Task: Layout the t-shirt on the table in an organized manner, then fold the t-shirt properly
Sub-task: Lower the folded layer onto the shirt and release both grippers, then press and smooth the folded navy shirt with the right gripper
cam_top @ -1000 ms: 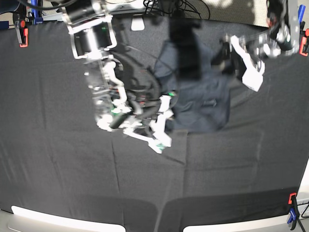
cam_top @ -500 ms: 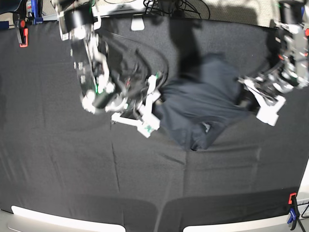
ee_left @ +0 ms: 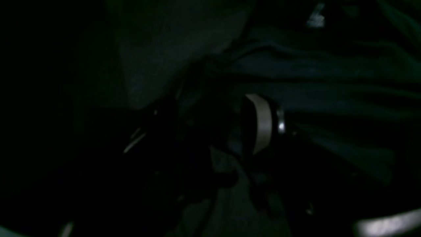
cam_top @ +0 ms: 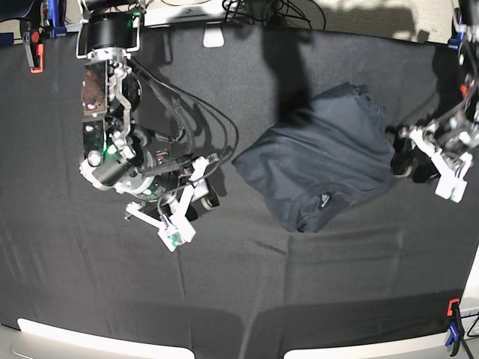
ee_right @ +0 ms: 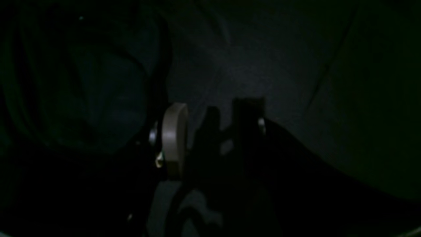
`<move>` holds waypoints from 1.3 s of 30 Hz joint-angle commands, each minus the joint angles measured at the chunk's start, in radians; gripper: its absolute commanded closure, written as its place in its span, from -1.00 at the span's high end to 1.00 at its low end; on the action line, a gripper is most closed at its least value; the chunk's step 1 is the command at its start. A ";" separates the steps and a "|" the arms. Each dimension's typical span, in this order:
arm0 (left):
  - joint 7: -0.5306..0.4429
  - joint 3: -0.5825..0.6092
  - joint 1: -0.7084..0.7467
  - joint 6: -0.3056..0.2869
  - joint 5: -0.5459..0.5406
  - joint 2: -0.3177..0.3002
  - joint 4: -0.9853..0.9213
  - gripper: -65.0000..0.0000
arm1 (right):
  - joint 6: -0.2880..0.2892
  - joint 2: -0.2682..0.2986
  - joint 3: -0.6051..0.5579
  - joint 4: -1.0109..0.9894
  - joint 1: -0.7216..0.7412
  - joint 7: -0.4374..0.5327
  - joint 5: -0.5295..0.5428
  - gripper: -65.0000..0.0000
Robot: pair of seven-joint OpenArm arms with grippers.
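shirt (cam_top: 322, 164): i see it bunched in a rumpled heap on the table (cam_top: 90, 299), right of centre, label showing near its front edge. left gripper (cam_top: 432, 166): jaws part open at the shirt's right edge, holding nothing. right gripper (cam_top: 188, 209): jaws apart, empty, well clear of the cloth. both wrist views are nearly black; i make out only pale fingers (ee_left: 261, 123) and dim folds.

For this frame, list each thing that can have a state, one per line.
Dark navy cotton t-shirt: bunched and crumpled on the table, not laid flat, unfolded.
Left gripper: fingers open, at the shirt's edge, gripping nothing.
Right gripper: fingers open, off the shirt, empty.
Black cloth-covered table: creased, clamped at corners.
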 commanded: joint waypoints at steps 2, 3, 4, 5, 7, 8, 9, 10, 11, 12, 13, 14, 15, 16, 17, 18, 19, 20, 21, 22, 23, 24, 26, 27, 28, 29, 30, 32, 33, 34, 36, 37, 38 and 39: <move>-0.024 -0.022 0.024 0.000 -0.014 -0.017 0.063 -0.11 | -0.001 -0.004 0.003 -0.012 0.026 0.034 0.010 -0.23; -0.023 -0.028 0.040 0.000 -0.014 -0.016 0.081 -0.11 | -0.001 -0.005 0.002 -0.028 0.029 0.039 0.012 -0.23; -0.022 -0.033 0.055 0.000 -0.014 -0.017 0.094 -0.11 | -0.001 -0.010 0.001 -0.045 0.035 0.039 0.011 -0.23; -0.021 -0.037 0.069 0.000 -0.014 -0.015 0.101 -0.11 | 0.000 -0.015 0.001 -0.062 0.040 0.039 0.011 -0.23; -0.013 -0.042 0.100 0.000 -0.013 -0.011 0.104 -0.11 | 0.000 -0.034 0.000 -0.097 0.056 0.037 0.012 -0.23; -0.011 -0.042 0.121 0.000 -0.014 -0.010 0.103 -0.11 | 0.000 -0.046 -0.002 -0.113 0.063 0.037 0.014 -0.23; -0.011 -0.042 0.141 0.000 -0.013 -0.005 0.103 -0.11 | 0.000 -0.061 -0.004 -0.129 0.070 0.037 0.015 -0.23; -0.008 -0.042 0.163 0.000 -0.011 0.001 0.103 -0.11 | 0.000 -0.078 -0.009 -0.146 0.076 0.038 0.016 -0.23; -0.007 -0.042 0.185 -0.002 -0.008 0.010 0.103 -0.11 | 0.000 -0.092 -0.014 -0.164 0.080 0.038 0.015 -0.23; -0.007 -0.042 0.204 -0.004 -0.004 0.024 0.103 -0.11 | 0.000 -0.104 -0.023 -0.183 0.084 0.037 0.014 -0.23; -0.008 -0.042 0.222 -0.004 0.003 0.038 0.103 -0.11 | 0.000 -0.113 -0.034 -0.202 0.084 0.037 0.013 -0.23; -0.008 -0.042 0.237 -0.004 0.016 0.055 0.103 -0.11 | 0.000 -0.118 -0.045 -0.220 0.084 0.036 0.007 -0.23; -0.008 -0.042 0.245 -0.004 0.035 0.073 0.103 -0.11 | 0.000 -0.121 -0.056 -0.238 0.083 0.035 -0.003 -0.23; -0.013 -0.042 0.252 -0.004 0.060 0.091 0.103 -0.11 | 0.000 -0.120 -0.068 -0.257 0.083 0.031 -0.023 -0.23; -0.016 -0.042 0.253 -0.004 0.082 0.109 0.103 -0.11 | 0.000 -0.120 -0.080 -0.275 0.082 0.023 -0.051 -0.23; -0.017 -0.042 0.252 -0.004 0.102 0.126 0.103 -0.11 | 0.000 -0.120 -0.088 -0.292 0.082 0.014 -0.083 -0.23; -0.018 -0.042 0.251 -0.004 0.104 0.139 0.103 -0.11 | 0.000 -0.119 -0.093 -0.308 0.082 0.008 -0.111 -0.23; -0.025 -0.042 0.251 -0.004 0.101 0.149 0.103 -0.11 | 0.000 -0.117 -0.094 -0.323 0.082 0.002 -0.132 -0.23; -0.027 -0.042 0.250 -0.004 0.100 0.156 0.103 -0.11 | 0.000 -0.114 -0.094 -0.333 0.079 -0.007 -0.144 -0.23; -0.027 -0.042 0.250 -0.004 0.100 0.161 0.103 -0.11 | 0.000 -0.108 -0.094 -0.334 0.072 -0.010 -0.152 -0.23; -0.027 -0.042 0.250 -0.004 0.100 0.164 0.103 -0.11 | -0.001 -0.097 -0.094 -0.334 0.063 -0.009 -0.154 -0.23; -0.027 -0.042 0.250 -0.004 0.100 0.164 0.103 -0.11 | -0.001 -0.088 -0.094 -0.334 0.052 -0.009 -0.155 -0.23; -0.027 -0.042 0.250 -0.004 0.100 0.163 0.102 -0.11 | -0.001 -0.064 -0.094 -0.334 0.027 -0.009 -0.153 -0.23; -0.029 -0.042 0.250 -0.004 0.100 0.164 0.103 -0.11 | -0.001 -0.054 -0.094 -0.334 0.014 -0.010 -0.145 -0.23; -0.034 -0.042 0.250 -0.005 0.100 0.164 0.103 -0.11 | -0.001 -0.044 -0.094 -0.332 0.000 -0.009 -0.134 -0.23; -0.041 -0.042 0.250 -0.005 0.100 0.164 0.102 -0.11 | 0.000 -0.040 -0.094 -0.331 -0.014 -0.010 -0.118 -0.24; -0.043 -0.042 0.250 -0.007 0.100 0.163 0.103 -0.11 | 0.001 -0.036 -0.094 -0.325 -0.029 -0.011 -0.104 -0.24; -0.043 -0.042 0.250 -0.007 0.100 0.163 0.102 -0.11 | 0.002 -0.037 -0.094 -0.295 -0.063 -0.012 -0.077 -0.24; -0.042 -0.042 0.250 -0.007 0.101 0.163 0.103 -0.11 | 0.004 -0.037 -0.094 -0.272 -0.082 -0.013 -0.066 -0.24; -0.042 -0.042 0.250 -0.007 0.107 0.163 0.103 -0.11 | 0.004 -0.037 -0.094 -0.243 -0.103 -0.013 -0.060 -0.24; -0.050 -0.042 0.249 -0.007 0.150 0.163 0.103 -0.11 | 0.004 -0.037 -0.094 -0.173 -0.150 -0.015 -0.060 -0.24; -0.058 -0.042 0.249 -0.007 0.174 0.163 0.103 -0.11 | 0.004 -0.037 -0.094 -0.134 -0.174 -0.018 -0.060 -0.24; -0.064 -0.042 0.249 -0.007 0.194 0.163 0.103 -0.11 | 0.004 -0.037 -0.094 -0.093 -0.200 -0.019 -0.060 -0.24; -0.070 -0.042 0.249 -0.007 0.207 0.163 0.103 -0.11 | 0.004 -0.037 -0.094 -0.053 -0.224 -0.020 -0.060 -0.24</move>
